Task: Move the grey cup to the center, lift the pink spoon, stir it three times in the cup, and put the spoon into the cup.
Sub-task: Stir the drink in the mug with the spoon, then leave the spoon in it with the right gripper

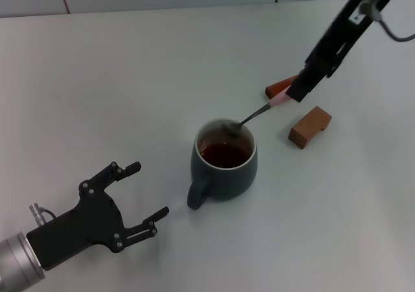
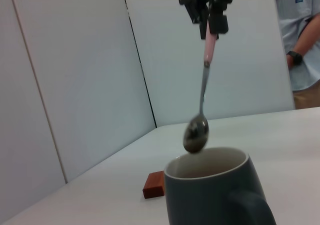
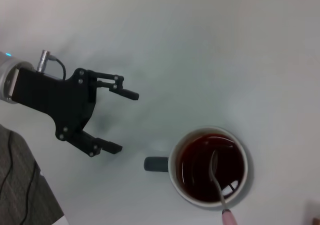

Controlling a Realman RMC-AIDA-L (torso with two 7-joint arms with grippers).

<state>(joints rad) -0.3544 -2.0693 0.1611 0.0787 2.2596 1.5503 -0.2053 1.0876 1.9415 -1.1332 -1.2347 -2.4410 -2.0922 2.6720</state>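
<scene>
The grey cup (image 1: 224, 165) stands near the table's middle, handle toward me and to the left, with dark reddish-brown liquid inside. It also shows in the left wrist view (image 2: 215, 192) and the right wrist view (image 3: 209, 167). My right gripper (image 1: 295, 92) is shut on the pink handle of the pink spoon (image 1: 254, 116) and holds it tilted, its silver bowl just above the cup's far rim. The spoon's bowl hangs over the cup (image 2: 196, 132) and over the liquid (image 3: 216, 172). My left gripper (image 1: 139, 198) is open and empty, low on the table left of the cup.
Two reddish-brown wooden blocks lie right of the cup: one (image 1: 310, 126) in front, one (image 1: 280, 86) partly behind my right gripper. One block shows in the left wrist view (image 2: 154, 185). A person (image 2: 300, 40) stands beyond the table.
</scene>
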